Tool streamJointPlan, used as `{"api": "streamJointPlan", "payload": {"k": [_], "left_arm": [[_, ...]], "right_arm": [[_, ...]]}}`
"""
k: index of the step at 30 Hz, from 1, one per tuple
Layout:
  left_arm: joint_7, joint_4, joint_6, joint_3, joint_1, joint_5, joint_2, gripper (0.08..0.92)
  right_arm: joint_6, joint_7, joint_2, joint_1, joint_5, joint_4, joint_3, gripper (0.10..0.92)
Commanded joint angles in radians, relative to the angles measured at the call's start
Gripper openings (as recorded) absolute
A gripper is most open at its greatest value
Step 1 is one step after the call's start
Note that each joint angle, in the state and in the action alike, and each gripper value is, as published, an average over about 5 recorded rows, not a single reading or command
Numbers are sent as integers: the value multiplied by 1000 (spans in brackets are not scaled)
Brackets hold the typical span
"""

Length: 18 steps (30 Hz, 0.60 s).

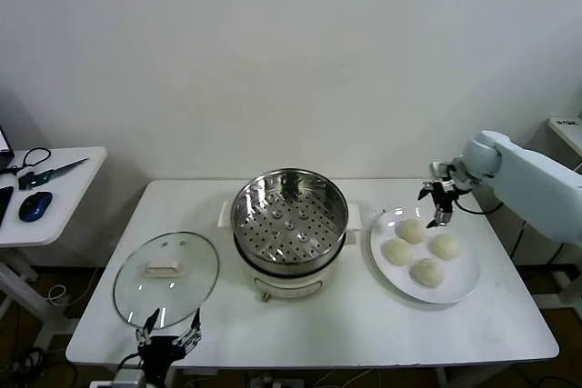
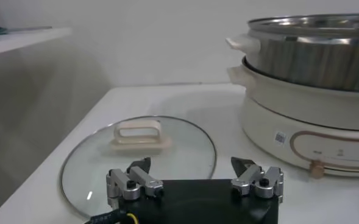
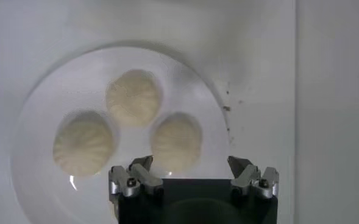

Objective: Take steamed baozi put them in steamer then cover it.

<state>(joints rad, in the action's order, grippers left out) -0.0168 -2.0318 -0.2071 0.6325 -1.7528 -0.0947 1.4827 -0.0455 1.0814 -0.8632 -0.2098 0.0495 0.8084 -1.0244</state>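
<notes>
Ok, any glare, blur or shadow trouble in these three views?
Head view: even light, steamer steel shiny but readable, small glints on the lid. Left wrist view: lid glass shows faint reflections; the left gripper is sharp. Right wrist view: plate washed out, buns soft, right gripper hides the fourth bun.

You have four small cream-white dough buns [image 1: 421, 250] on one flat white plate [image 1: 465, 286], right of one steel steamer basket [image 1: 289, 210], and one clear glass lid [image 1: 165, 277] left of it.
</notes>
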Motion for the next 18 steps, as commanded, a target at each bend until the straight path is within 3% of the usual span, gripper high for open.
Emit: {"api": "streamJointPlan", "payload": {"k": [1, 8, 18], "left_arm": [[0, 11, 1, -2, 3, 4, 2, 823], [1, 24, 2, -4, 9, 7, 0, 823], [3, 28, 4, -4, 10, 10, -2, 823]], "right_arm": [[-1, 2, -80, 86, -86, -124, 59, 823], [25, -38, -130, 134, -165, -237, 179, 823], [25, -41, -158, 151, -144, -273, 238, 823]]}}
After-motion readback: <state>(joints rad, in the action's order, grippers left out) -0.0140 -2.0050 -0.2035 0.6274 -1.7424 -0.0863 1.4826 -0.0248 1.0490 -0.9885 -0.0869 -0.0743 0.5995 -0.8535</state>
